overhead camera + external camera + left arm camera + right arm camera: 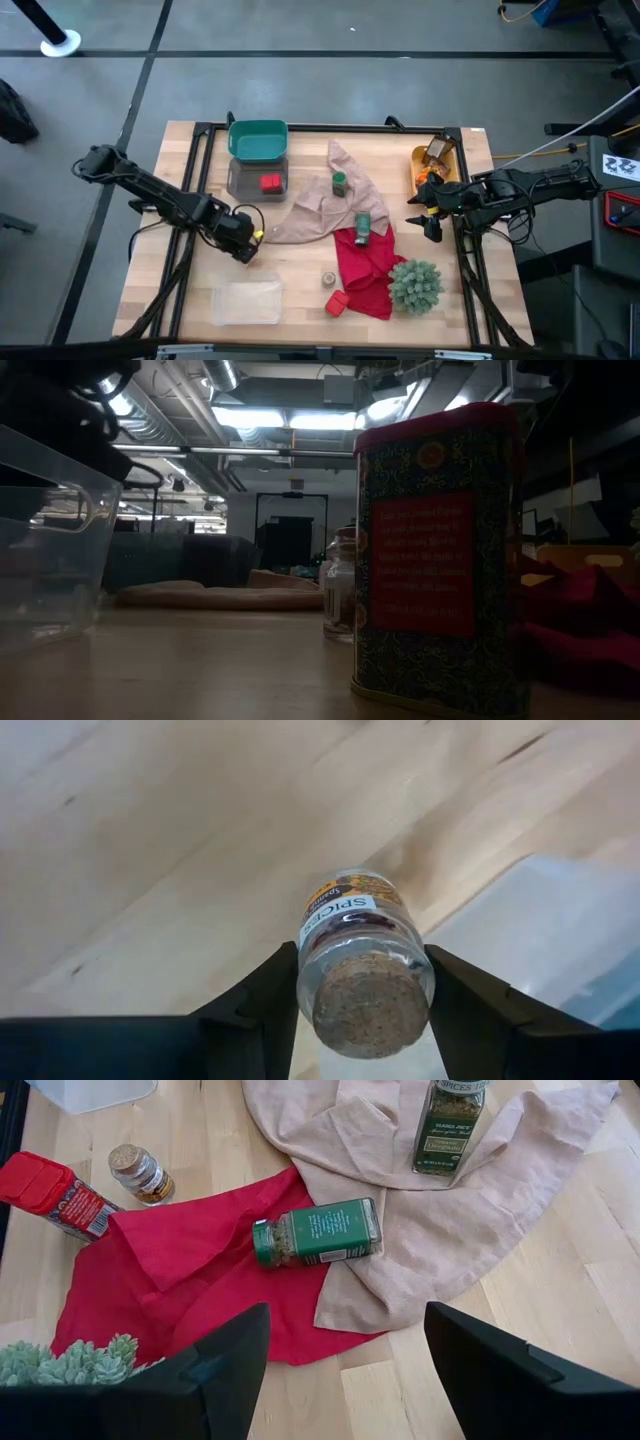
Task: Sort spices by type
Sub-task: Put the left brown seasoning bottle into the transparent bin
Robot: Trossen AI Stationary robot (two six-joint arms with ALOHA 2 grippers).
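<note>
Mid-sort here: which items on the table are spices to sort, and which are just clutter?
Job:
- cork-topped jar in left gripper
- red tins
- green jars
- small pot

Lying about:
- red cloth
- tan cloth
- spiky plant

We list a wooden table (300, 270); on it a beige cloth (325, 205) overlapping a red cloth (365, 265), and a spiky green plant (415, 283) just beside the red cloth. A teal bin (258, 140) sits at the far edge, an orange tray (420, 160) to its right.
</note>
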